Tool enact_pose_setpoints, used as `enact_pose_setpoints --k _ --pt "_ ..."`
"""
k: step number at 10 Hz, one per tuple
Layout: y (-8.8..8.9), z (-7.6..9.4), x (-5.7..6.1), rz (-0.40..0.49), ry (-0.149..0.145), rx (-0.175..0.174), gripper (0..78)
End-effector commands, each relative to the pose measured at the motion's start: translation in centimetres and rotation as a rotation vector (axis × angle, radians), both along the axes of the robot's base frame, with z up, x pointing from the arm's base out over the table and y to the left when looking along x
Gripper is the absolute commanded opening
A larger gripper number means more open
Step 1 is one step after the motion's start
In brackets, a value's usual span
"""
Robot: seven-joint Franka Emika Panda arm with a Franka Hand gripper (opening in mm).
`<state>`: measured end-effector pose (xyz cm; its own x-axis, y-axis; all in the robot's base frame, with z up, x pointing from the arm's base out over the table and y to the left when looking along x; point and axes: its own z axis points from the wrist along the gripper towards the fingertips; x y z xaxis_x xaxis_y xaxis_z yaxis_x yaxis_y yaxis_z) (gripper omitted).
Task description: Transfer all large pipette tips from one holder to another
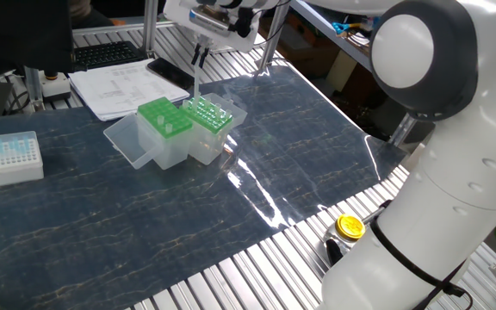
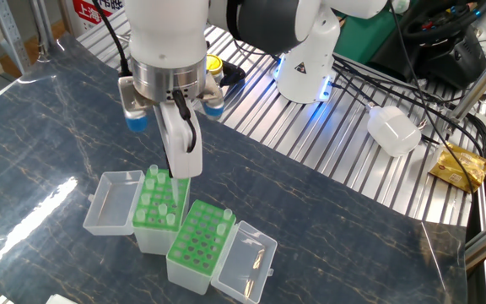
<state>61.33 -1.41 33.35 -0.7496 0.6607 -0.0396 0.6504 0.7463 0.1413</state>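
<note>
Early stage. Jaws clamped on one long clear plastic pipette tip (image 2: 178, 192), its lower end still in the green-topped source holder (image 2: 154, 209), which holds most tips; the neighbouring green-topped destination holder (image 2: 197, 243) shows only a few.

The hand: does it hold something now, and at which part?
Yes. The hand holds one clear pipette tip by its top end, above the green racks.

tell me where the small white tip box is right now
In one fixed view the small white box of bluish tips sits at the table's far left edge, well apart from the two green-topped clear holders.
</note>
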Motion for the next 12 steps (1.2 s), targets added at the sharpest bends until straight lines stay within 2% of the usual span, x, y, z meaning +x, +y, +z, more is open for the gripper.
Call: enact_pose_setpoints --k 1,3,6,7,9,12 --pt "-0.1 2.1 0.2 -0.001 -0.003 -0.005 1.3" --pt "0.0 2.5 0.3 -0.006 -0.003 -0.003 1.3" --pt "0.3 3.1 0.3 -0.038 0.004 0.032 1.3" --pt "0.3 3.1 0.3 -0.04 0.004 0.033 1.3" --pt "1.1 3.3 0.2 -0.076 0.008 0.058 1.3" --pt "2.3 3.2 0.3 -0.111 0.01 0.066 1.3"
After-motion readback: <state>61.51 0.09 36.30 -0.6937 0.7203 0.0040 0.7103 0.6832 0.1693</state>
